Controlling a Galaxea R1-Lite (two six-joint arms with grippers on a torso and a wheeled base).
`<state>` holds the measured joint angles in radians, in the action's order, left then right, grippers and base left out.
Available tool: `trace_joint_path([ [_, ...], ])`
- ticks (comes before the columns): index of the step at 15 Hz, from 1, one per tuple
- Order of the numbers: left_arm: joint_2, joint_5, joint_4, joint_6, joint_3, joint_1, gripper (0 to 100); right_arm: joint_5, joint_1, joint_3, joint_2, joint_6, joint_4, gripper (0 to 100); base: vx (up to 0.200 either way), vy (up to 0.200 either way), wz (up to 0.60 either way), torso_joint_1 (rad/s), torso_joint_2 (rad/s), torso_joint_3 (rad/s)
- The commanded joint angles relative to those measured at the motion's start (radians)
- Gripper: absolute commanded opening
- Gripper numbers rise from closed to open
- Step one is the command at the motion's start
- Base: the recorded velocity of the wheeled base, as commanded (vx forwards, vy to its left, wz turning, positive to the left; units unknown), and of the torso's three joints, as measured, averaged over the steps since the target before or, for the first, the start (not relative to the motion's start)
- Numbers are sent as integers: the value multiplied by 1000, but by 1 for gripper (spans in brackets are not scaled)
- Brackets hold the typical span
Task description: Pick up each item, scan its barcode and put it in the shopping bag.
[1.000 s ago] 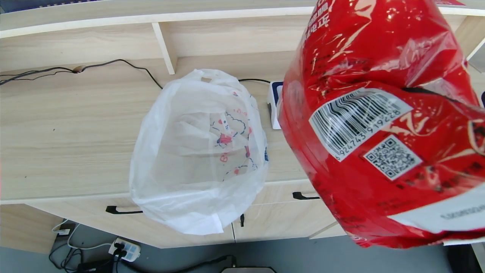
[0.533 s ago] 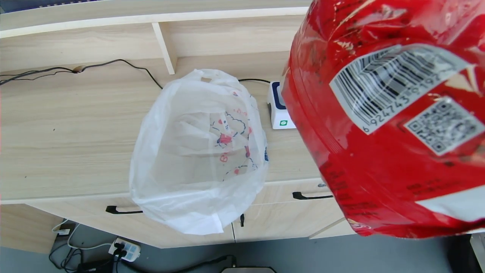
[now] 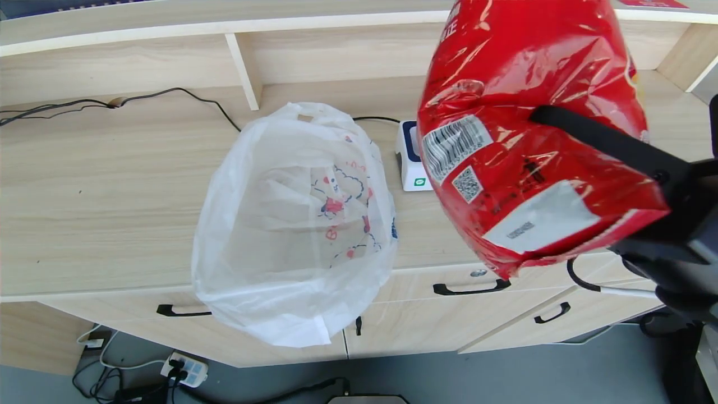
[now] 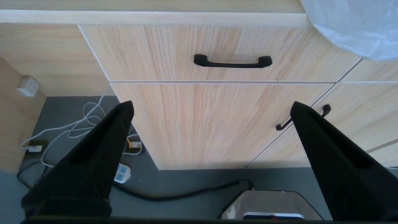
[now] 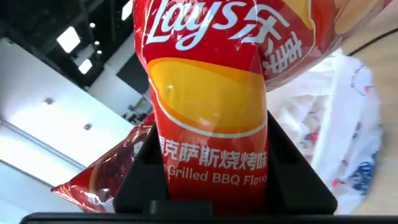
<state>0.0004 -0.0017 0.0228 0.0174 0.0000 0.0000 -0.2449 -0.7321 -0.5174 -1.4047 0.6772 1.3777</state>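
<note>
Status: first item in hand, not yet bagged. The right gripper (image 5: 210, 149) has its jaws closed across the lower part of the red chip bag (image 3: 521, 168), holding it in the air at the upper right of the head view. The barcode label faces the head camera (away from the scanner (image 3: 414, 163), so the scan is judged not confirmable).

The shopping bag (image 3: 291, 224) stands open at frame centre on the counter (image 3: 112, 196) and appears to hold nothing yet. Remaining: scan, lower into bag, release.

The left gripper (image 4: 211, 162) is spread wide and holds nothing, facing the drawers.

A cable (image 3: 185, 92) crosses the upper left. The limp rim of the shopping bag could catch the wide chip bag.
</note>
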Motion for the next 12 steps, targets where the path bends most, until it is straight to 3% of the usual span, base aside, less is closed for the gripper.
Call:
trace_joint_path([
  [1,0,0,0,-1,0,0,100,16,120,-75,-96,-150,-85,0,0,0,0,0,0,0],
  [3,0,0,0,-1,0,0,100,61,168,-225,-132,-323,-287,0,0,0,0,0,0,0],
  [6,0,0,2,-1,0,0,100,70,264,-381,-151,-709,-560,0,0,0,0,0,0,0],
  [10,0,0,3,1,0,0,100,90,266,-538,-214,-895,-720,0,0,0,0,0,0,0],
  [12,0,0,3,1,0,0,100,179,280,-642,-270,-930,-732,0,0,0,0,0,0,0],
])
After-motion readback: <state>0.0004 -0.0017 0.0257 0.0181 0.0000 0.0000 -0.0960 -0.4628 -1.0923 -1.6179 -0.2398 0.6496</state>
